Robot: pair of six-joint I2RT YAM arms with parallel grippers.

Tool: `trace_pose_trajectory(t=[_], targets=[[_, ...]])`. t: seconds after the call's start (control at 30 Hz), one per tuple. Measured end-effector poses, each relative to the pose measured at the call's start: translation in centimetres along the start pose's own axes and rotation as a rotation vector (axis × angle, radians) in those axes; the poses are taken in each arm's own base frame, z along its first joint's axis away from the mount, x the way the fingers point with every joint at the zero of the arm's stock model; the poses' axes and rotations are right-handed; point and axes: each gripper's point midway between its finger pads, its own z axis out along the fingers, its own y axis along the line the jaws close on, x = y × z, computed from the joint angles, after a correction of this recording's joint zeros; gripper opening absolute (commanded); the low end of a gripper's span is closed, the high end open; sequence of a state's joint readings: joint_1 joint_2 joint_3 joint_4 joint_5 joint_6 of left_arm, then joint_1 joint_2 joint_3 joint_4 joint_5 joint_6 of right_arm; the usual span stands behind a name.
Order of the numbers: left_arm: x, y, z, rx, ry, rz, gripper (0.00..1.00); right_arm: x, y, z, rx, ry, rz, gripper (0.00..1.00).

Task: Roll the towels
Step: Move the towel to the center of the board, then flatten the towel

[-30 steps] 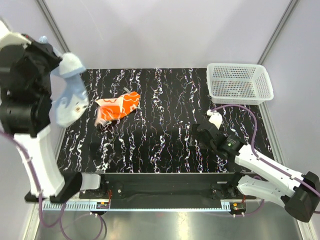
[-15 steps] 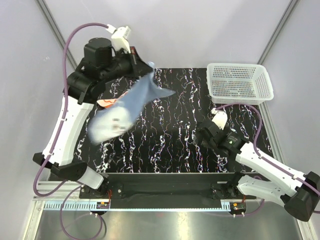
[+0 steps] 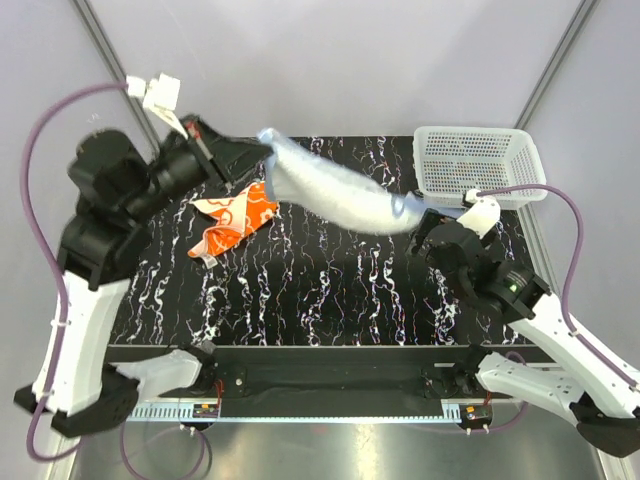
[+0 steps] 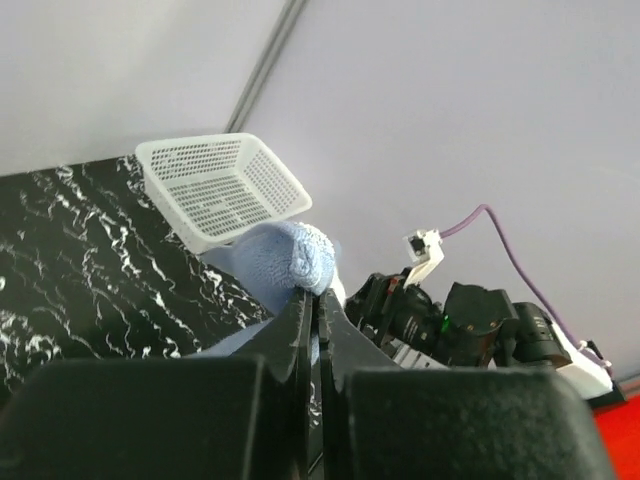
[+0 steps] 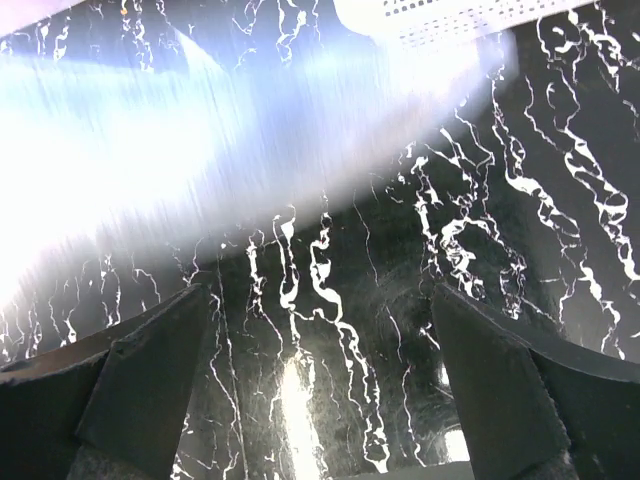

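Note:
My left gripper (image 3: 262, 143) is shut on one end of the light blue towel (image 3: 335, 192), which swings out in the air to the right, above the table, its far end close to my right gripper (image 3: 432, 222). In the left wrist view the towel (image 4: 285, 258) bunches just above the closed fingertips (image 4: 303, 305). The orange patterned towel (image 3: 232, 216) lies crumpled on the table at the left. My right gripper (image 5: 320, 330) is open and empty over the black marbled table; the blue towel (image 5: 110, 110) shows as a bright blur at the upper left.
A white mesh basket (image 3: 480, 166) stands at the table's back right corner, also in the left wrist view (image 4: 215, 190). The black marbled table top (image 3: 320, 280) lies between the arms. Grey walls enclose the cell.
My left arm has swung from the far left toward the back middle, flinging the blue towel out to the right. My right arm has risen and moved toward the basket.

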State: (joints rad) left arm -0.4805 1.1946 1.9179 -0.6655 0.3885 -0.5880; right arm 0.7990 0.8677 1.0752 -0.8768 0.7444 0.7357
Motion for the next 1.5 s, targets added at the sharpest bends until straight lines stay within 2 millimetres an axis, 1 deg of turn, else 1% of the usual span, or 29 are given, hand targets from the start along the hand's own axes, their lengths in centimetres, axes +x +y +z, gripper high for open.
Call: trace_pose_trajectory(t=[0.07, 0.1, 0.13, 0.17, 0.2, 0.23, 0.27, 0.3, 0.33, 0.37, 0.4, 0.43, 0.47, 0.5, 0.6, 0.73, 0.83, 0.87, 0.93, 1.0, 1.03, 1.1, 1.13, 1.23, 1.3, 1.37, 1.5], targets=[[1.9, 2.3, -0.5, -0.045, -0.003, -0.025, 0.15, 0.1, 0.4, 0.3, 0.008, 0.009, -0.015, 1.0], [4.0, 4.8, -0.7, -0.103, 0.027, -0.056, 0.22, 0.4, 0.5, 0.5, 0.013, 0.018, -0.022, 0.99], [5.8, 6.9, -0.6, -0.148, 0.054, -0.084, 0.36, 0.8, 0.5, 0.8, 0.019, 0.03, -0.03, 0.99], [8.2, 10.1, -0.4, -0.214, 0.089, -0.118, 0.47, 1.5, 0.6, 1.1, 0.02, 0.05, -0.035, 1.0], [11.2, 13.9, -0.6, -0.303, 0.144, -0.171, 0.51, 2.2, 0.5, 1.3, 0.023, 0.066, -0.04, 1.0], [14.3, 17.7, -1.2, -0.402, 0.202, -0.234, 0.64, 3.0, 0.4, 1.5, 0.024, 0.083, -0.039, 1.0], [17.5, 21.7, -2.2, -0.511, 0.263, -0.301, 0.68, 3.9, 0.2, 1.7, 0.024, 0.106, -0.04, 1.0], [19.9, 24.7, -3.3, -0.593, 0.305, -0.362, 0.7, 4.7, 0.1, 1.8, 0.024, 0.125, -0.038, 1.0], [22.6, 27.6, -5.1, -0.683, 0.354, -0.433, 0.76, 5.5, 0.0, 1.9, 0.02, 0.146, -0.033, 1.0], [25.3, 30.1, -7.2, -0.772, 0.398, -0.509, 0.8, 6.5, -0.2, 2.1, 0.022, 0.173, -0.032, 1.0], [27.3, 31.8, -9.2, -0.844, 0.425, -0.575, 0.83, 7.6, -0.3, 2.2, 0.021, 0.204, -0.031, 1.0], [28.6, 32.9, -11.0, -0.9, 0.44, -0.628, 0.9, 8.3, -0.3, 2.3, 0.02, 0.223, -0.03, 1.0], [29.5, 33.3, -12.2, -0.934, 0.453, -0.662, 0.94, 9.1, -0.3, 2.4, 0.018, 0.245, -0.033, 1.0], [29.7, 33.4, -12.9, -0.949, 0.456, -0.675, 0.94, 9.7, -0.2, 2.5, 0.014, 0.266, -0.035, 1.0], [29.1, 33.4, -12.7, -0.927, 0.449, -0.645, 0.94, 10.9, 0.7, 3.2, 0.001, 0.306, -0.044, 1.0], [27.7, 33.3, -11.9, -0.889, 0.424, -0.592, 0.94, 12.3, 1.7, 4.8, 0.025, 0.347, -0.102, 1.0], [27.7, 32.9, -11.4, -0.883, 0.431, -0.553, 0.94, 12.3, 2.6, 6.3, 0.05, 0.361, -0.138, 1.0], [28.0, 32.7, -11.2, -0.881, 0.443, -0.539, 0.93, 12.0, 2.8, 6.9, 0.06, 0.363, -0.141, 1.0], [28.7, 32.2, -10.6, -0.87, 0.473, -0.52, 0.89, 11.0, 2.9, 8.9, 0.091, 0.373, -0.11, 1.0], [30.3, 32.0, -10.3, -0.863, 0.509, -0.525, 0.88, 9.9, 2.2, 11.1, 0.13, 0.375, -0.07, 0.96], [30.9, 31.8, -10.2, -0.857, 0.524, -0.528, 0.87, 9.6, 1.5, 12.2, 0.156, 0.377, -0.052, 0.96], [32.5, 31.9, -10.4, -0.868, 0.544, -0.549, 0.86, 9.6, 0.2, 13.9, 0.204, 0.396, -0.05, 0.93], [33.5, 32.0, -10.8, -0.88, 0.561, -0.565, 0.85, 10.0, 0.0, 14.6, 0.217, 0.415, -0.056, 0.92], [35.2, 32.1, -11.2, -0.902, 0.599, -0.594, 0.85, 11.9, -0.5, 16.2, 0.239, 0.479, -0.085, 0.87], [35.6, 32.2, -11.0, -0.906, 0.612, -0.595, 0.84, 13.2, -0.9, 17.2, 0.25, 0.521, -0.097, 0.81], [35.8, 32.4, -10.7, -0.903, 0.616, -0.59, 0.83, 14.4, -1.7, 18.4, 0.269, 0.56, -0.091, 0.78], [36.3, 32.9, -10.4, -0.904, 0.628, -0.589, 0.81, 15.5, -3.5, 20.2, 0.306, 0.602, -0.056, 0.74]])
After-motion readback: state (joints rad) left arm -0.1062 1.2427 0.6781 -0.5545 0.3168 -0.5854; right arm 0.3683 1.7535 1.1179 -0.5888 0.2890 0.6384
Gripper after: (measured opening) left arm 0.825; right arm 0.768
